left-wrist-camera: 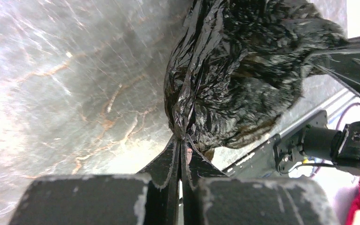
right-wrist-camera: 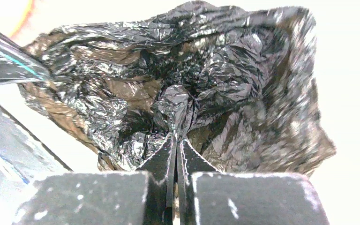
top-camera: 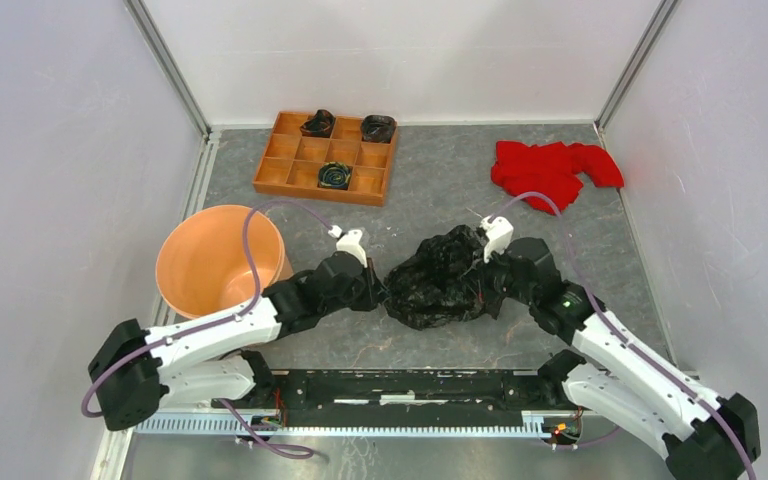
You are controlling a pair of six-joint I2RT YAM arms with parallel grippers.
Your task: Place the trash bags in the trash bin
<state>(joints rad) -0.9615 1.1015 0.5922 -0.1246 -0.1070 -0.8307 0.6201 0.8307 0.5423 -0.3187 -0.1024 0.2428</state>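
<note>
A crumpled glossy black trash bag (top-camera: 438,280) lies mid-table between my two arms. My left gripper (top-camera: 380,290) is shut on the bag's left edge; in the left wrist view its fingertips (left-wrist-camera: 183,140) pinch a gathered fold of the trash bag (left-wrist-camera: 234,75). My right gripper (top-camera: 482,280) is shut on the bag's right side; in the right wrist view the pinch (right-wrist-camera: 177,137) holds crinkled film of the trash bag (right-wrist-camera: 192,89). The peach-orange trash bin (top-camera: 218,260) stands upright at the left, just beyond the left arm.
An orange-brown wooden tray (top-camera: 326,156) with small black rolled bundles stands at the back. A red cloth (top-camera: 552,170) lies at the back right. White walls close the table on three sides.
</note>
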